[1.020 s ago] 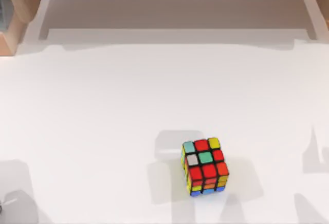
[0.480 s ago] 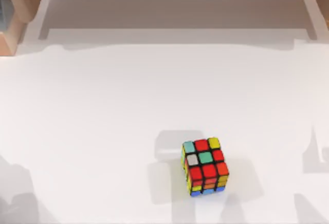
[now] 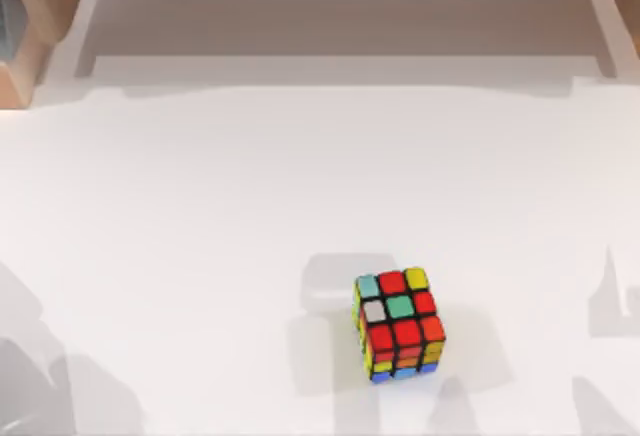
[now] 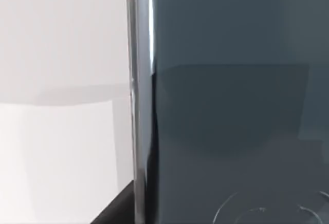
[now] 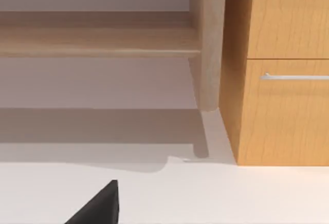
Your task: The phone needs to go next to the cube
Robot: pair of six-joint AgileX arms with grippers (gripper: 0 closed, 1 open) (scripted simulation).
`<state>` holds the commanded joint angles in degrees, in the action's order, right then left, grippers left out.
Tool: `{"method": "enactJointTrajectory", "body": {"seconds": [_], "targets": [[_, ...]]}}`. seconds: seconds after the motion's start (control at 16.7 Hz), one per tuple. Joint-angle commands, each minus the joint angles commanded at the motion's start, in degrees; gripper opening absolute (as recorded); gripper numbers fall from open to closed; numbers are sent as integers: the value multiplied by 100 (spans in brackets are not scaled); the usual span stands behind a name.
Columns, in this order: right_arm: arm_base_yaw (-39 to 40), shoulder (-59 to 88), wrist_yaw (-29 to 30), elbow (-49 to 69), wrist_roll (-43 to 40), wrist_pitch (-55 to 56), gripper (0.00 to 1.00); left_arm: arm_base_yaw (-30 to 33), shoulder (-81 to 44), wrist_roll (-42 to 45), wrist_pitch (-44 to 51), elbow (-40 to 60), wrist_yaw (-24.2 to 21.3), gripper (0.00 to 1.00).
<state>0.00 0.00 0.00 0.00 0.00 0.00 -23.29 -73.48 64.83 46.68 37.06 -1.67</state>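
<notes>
Close before my left wrist camera stood the slim smartphone with a glossy dark blue-grey face and silvery rounded edge (image 4: 226, 106); whether my left gripper clasped it I could not tell. The small multicoloured puzzle cube with black edges (image 3: 398, 324) sat on the white table (image 3: 200, 256), right of centre.

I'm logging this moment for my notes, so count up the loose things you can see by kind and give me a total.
Phone: 1, close up in the left wrist view.
Cube: 1, on the table, right of centre toward the near edge in the top view.
Total: 2
</notes>
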Motion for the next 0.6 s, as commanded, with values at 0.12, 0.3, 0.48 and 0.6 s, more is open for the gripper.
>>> {"method": "enactJointTrajectory", "body": {"seconds": [0.12, 0.3, 0.48, 0.6], "targets": [[0, 0, 0, 0, 0, 0, 100, 260, -3, -429, 37, 238, 7, 0], [0, 0, 0, 0, 0, 0, 100, 775, -122, -1277, 118, 614, 22, 0], [0, 0, 0, 0, 0, 0, 100, 1403, -352, -2311, 221, 1007, 40, 0], [0, 0, 0, 0, 0, 0, 100, 1865, -552, -3072, 298, 1272, 53, 0]]}}
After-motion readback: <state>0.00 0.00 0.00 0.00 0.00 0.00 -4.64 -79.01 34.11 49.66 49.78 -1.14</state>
